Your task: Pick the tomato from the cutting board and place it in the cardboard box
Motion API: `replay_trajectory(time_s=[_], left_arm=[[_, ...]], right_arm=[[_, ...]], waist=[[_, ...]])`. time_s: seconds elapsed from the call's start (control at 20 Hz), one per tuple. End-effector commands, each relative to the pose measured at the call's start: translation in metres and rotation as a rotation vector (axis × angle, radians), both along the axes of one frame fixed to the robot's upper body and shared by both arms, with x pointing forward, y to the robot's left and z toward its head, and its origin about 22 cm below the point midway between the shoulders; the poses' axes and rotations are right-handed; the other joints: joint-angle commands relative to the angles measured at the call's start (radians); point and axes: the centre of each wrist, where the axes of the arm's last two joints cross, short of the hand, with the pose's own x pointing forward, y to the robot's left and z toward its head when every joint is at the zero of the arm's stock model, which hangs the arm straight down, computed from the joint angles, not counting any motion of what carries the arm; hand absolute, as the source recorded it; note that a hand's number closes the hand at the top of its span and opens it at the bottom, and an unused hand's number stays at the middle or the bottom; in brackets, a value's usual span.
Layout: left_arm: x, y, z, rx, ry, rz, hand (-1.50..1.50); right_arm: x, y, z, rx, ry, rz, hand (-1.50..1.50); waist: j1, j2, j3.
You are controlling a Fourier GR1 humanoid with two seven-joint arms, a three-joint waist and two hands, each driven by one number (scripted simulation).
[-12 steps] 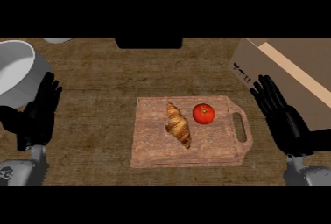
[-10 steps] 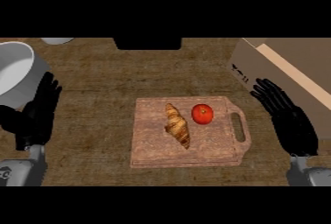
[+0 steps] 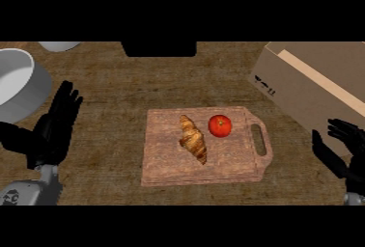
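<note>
tomato (image 3: 219,125) on cutting board (image 3: 235,164), right of croissant (image 3: 192,139) | cardboard box (image 3: 314,87) right

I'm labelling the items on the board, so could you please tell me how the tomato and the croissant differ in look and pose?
The tomato is round, red and smooth; the croissant is long, golden-brown and ridged. The tomato is compact and sits nearer the board's handle slot, while the croissant stretches at a slant to its left, covering more of the board. Both lie on the cutting board, untouched by either hand.
</note>
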Motion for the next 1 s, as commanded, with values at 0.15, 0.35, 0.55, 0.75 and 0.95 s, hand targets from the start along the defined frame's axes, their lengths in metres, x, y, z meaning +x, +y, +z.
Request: replay_trajectory(time_s=[0.15,0.35,0.55,0.75,0.95], left_arm=[[-0.002,-0.012,0.009,-0.037,-0.003,-0.035,0.00],[-0.007,-0.011,0.004,-0.050,0.019,-0.034,0.00],[-0.007,-0.026,0.003,-0.038,0.006,-0.040,0.00],[-0.006,-0.003,0.019,-0.027,-0.011,-0.052,0.00],[0.003,-0.005,0.013,-0.030,-0.003,-0.024,0.00]], right_arm=[[0.002,0.011,0.034,-0.292,0.020,0.057,-1.50],[-0.012,0.005,0.066,-0.411,0.241,0.194,-1.50],[-0.015,0.023,0.077,-0.397,0.490,0.415,-1.50],[0.010,0.056,0.134,-0.348,0.554,0.439,-1.50],[0.021,0.099,0.158,-0.278,0.496,0.492,-1.50]], waist=[[0.011,-0.003,0.001],[0.004,-0.006,-0.003],[0.008,-0.006,-0.002],[0.031,-0.003,0.000],[0.017,-0.001,0.002]])
